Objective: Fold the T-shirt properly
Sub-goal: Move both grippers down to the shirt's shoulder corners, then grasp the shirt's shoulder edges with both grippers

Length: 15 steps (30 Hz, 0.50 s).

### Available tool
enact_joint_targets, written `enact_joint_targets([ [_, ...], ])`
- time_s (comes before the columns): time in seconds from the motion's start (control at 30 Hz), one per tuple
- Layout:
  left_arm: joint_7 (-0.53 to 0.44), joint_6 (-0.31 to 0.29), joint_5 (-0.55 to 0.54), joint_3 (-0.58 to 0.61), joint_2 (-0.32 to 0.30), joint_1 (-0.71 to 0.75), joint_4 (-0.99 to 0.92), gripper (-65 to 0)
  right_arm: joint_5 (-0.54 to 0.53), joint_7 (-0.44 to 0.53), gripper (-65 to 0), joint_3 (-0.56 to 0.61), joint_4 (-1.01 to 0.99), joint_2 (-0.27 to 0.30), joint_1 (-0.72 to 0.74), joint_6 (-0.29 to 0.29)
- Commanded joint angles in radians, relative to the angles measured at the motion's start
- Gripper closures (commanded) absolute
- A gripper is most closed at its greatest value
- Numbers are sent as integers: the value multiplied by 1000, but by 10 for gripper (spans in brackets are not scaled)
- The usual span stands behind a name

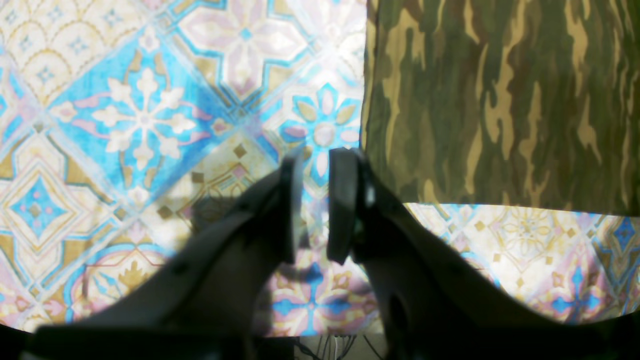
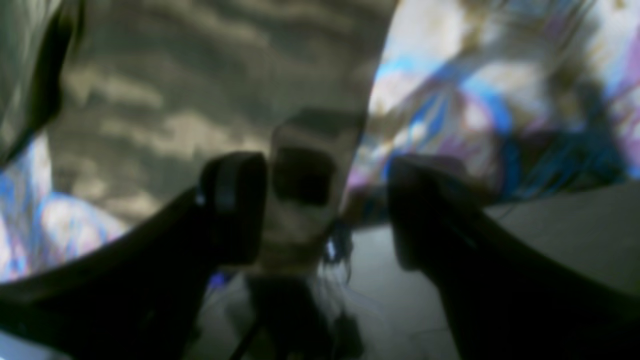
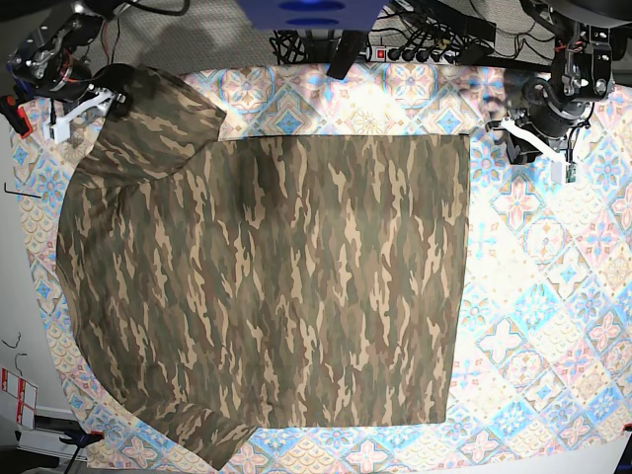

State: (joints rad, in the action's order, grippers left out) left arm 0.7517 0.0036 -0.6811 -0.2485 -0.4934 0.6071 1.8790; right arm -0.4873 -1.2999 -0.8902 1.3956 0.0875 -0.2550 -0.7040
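The camouflage T-shirt (image 3: 267, 286) lies spread flat over most of the table. Its right edge is straight, and a sleeve is bunched at the far left corner. In the left wrist view the shirt's corner (image 1: 500, 100) lies just right of my left gripper (image 1: 317, 205). That gripper's jaws stand a narrow gap apart over bare tablecloth, holding nothing. In the base view it (image 3: 513, 130) sits off the shirt's far right corner. My right gripper (image 2: 325, 210) has its jaws wide apart, with a blurred fold of shirt cloth (image 2: 200, 75) between the fingers. In the base view it (image 3: 99, 99) is at the bunched sleeve.
The blue-and-cream tile-patterned tablecloth (image 3: 553, 296) shows bare along the right side, also in the left wrist view (image 1: 125, 125). A power strip and cables (image 3: 425, 51) lie behind the table. The table's edge and the grey floor (image 2: 550, 225) show in the right wrist view.
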Motion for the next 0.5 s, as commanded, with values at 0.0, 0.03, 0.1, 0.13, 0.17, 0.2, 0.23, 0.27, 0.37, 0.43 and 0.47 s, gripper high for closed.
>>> enact_joint_targets([
  [0.0,-18,-1,-4,-10,-14,1,14,-101,25,-86,-385,4,-6,-5,-22,6],
  [0.03,-18,-1,-4,-10,-14,1,14,-101,12,-91,-385,4,-5,-4,-22,6],
  [0.1,-18,-1,-4,-8,-14,1,14,-101,12,-91,-385,4,-6,-4,-19,6],
  [0.13,-18,-1,-4,-8,-14,1,14,-101,12,-89,-385,4,-11,-4,-17,6],
  [0.17,-18,-1,-4,-8,-14,1,14,-101,12,-89,-385,6,-11,-4,-17,6],
  [0.2,-18,-1,-4,-8,-14,1,14,-101,12,-89,-385,7,-11,-4,-17,6],
  [0.23,-18,-1,-4,-8,-14,1,14,-101,12,-88,-385,7,-11,-4,-17,6],
  [0.27,-18,-1,-4,-8,-14,1,14,-101,12,-86,-385,9,-11,-4,-17,6],
  [0.37,-18,-1,-2,-8,-14,0,14,-102,12,-59,-385,73,-11,-4,-16,6],
  [0.43,-18,-1,-2,-8,-31,-6,14,-102,12,-47,-385,124,-11,-2,-5,6],
  [0.47,-18,-1,-2,-8,-49,-6,14,-102,12,-45,-385,142,-11,-2,7,6],
])
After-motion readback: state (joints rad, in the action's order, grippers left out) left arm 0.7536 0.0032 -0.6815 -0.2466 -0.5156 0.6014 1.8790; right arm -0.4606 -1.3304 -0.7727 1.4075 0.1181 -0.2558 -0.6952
